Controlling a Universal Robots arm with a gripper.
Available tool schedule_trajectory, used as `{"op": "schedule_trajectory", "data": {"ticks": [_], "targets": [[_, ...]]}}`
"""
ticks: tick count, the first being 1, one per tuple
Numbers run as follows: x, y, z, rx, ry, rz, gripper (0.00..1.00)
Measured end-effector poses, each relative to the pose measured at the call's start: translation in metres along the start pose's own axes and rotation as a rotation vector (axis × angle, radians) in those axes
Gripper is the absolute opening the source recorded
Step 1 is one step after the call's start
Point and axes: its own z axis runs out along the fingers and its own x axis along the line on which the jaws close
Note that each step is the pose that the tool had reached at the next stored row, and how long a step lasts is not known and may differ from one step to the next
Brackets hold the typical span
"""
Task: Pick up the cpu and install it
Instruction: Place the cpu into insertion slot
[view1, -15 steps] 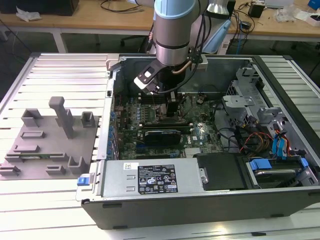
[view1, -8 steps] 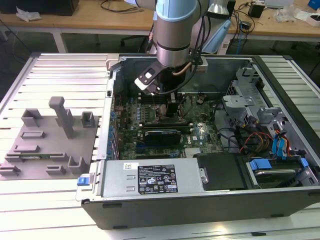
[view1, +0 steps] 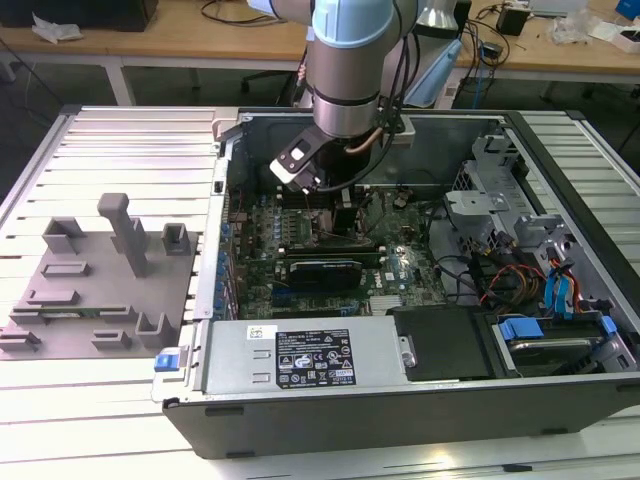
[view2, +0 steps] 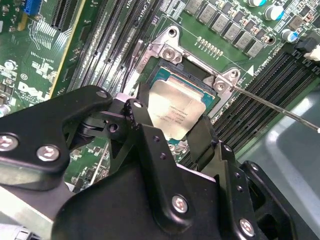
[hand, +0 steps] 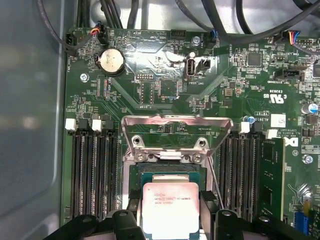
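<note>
gripper (view2: 169, 119) clamped on cpu (hand: 170, 207) by two opposite edges, chip over open socket frame (hand: 177, 130) inside pc case (view1: 400, 410), can't tell if seated; RAM slots (hand: 92, 175) crowd both sides; grey tray (view1: 90, 290) outside, exterior view's left

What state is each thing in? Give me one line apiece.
Chip: gripped, low over the socket; seated or not, cannot tell.
Gripper: shut on the chip.
Socket cover: swung open.
Latch rod: released, sticking out free.
Computer case: lying on its side, panel off.
Coin battery: sitting in its holder.
</note>
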Motion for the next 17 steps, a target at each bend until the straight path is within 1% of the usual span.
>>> {"op": "schedule_trajectory", "data": {"ticks": [6, 9, 17], "targets": [[0.0001, -0.0001, 0.006, 0.0, 0.0001, 0.0, 0.55], [0.0001, -0.0002, 0.007, 0.0002, -0.0001, 0.002, 0.55], [0.0002, 0.0003, 0.0087, 0.0, 0.0043, 0.002, 0.55]]}}
